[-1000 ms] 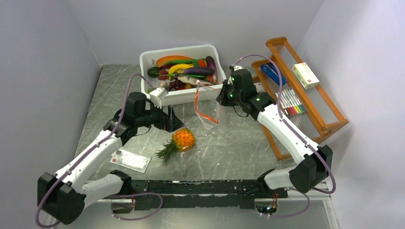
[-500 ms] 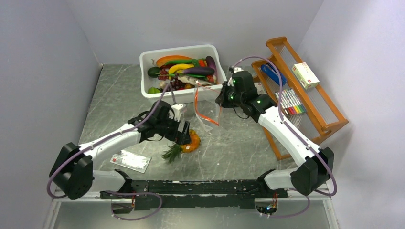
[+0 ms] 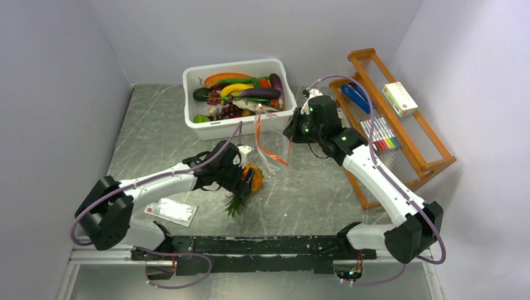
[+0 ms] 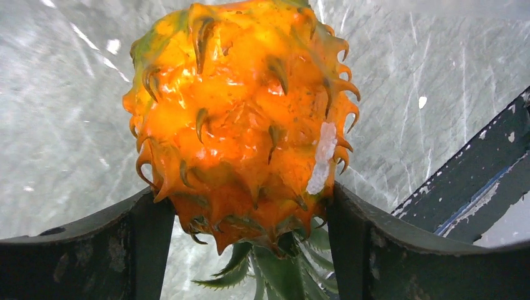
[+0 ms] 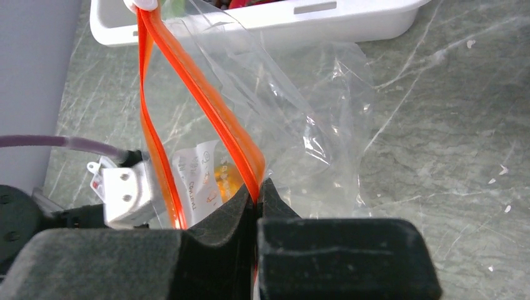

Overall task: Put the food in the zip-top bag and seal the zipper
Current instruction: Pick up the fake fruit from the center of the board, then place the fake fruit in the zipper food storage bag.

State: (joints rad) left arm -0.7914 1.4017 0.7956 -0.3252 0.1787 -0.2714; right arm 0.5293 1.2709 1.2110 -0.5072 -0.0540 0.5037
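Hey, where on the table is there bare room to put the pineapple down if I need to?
Bare table lies at the rear left, between the left wall and the white tub. Another bare patch sits front centre, between the pineapple and the right arm. Crowded: in front of the tub, around the zip-top bag.

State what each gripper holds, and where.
The left gripper clamps the pineapple on its body, near the crown. The right gripper pinches the bag by its zipper.

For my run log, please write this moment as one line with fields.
left hand: shut on pineapple | right hand: shut on zipper | zip-top bag: mouth open | pineapple: outside bag
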